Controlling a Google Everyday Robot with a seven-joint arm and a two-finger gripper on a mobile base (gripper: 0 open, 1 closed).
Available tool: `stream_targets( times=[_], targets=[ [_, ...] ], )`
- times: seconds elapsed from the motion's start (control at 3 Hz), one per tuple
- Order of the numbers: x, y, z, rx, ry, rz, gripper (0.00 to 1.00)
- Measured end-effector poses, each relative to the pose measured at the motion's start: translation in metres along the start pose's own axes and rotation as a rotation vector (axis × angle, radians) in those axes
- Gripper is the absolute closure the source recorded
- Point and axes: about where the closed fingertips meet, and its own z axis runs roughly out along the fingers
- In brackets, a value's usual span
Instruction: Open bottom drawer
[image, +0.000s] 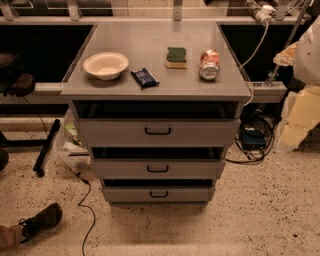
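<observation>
1. The end effector (299, 119) shows as a pale, blocky shape at the right edge of the camera view. It is beside the grey cabinet (155, 93) and apart from it. I cannot tell whether it is wide or narrow.
2. The bottom drawer (130, 194) lies well to the left of the end effector and lower, nearest the speckled floor (260, 210). Its small black loop handle (159, 194) sits mid-front, and a dark strip shows above the front.
3. Stacked over it, also left of the end effector, are the middle drawer (120, 169) and the top drawer (110, 132), each with a dark gap over its front.
4. Higher and to the left of the end effector, the tabletop (150, 45) carries four things. A red-and-silver can (209, 64) is the closest, then a green-and-yellow sponge (176, 57), a dark blue packet (145, 77) and a cream bowl (106, 65) — the farthest.
5. Dark cables (254, 136) lie on the floor just left of and below the end effector, between it and the cabinet.
</observation>
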Motion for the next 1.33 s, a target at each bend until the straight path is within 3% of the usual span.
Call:
stream_targets(
  times=[0.67, 1.0, 1.33],
  targets=[
    [0.0, 0.005, 0.003, 0.019, -0.004, 0.016, 0.0],
    [-0.006, 0.024, 0.046, -0.007, -0.058, 0.086, 0.0],
    [-0.02, 0.056, 0.121, -0.079, -0.131, 0.161, 0.0]
  ],
)
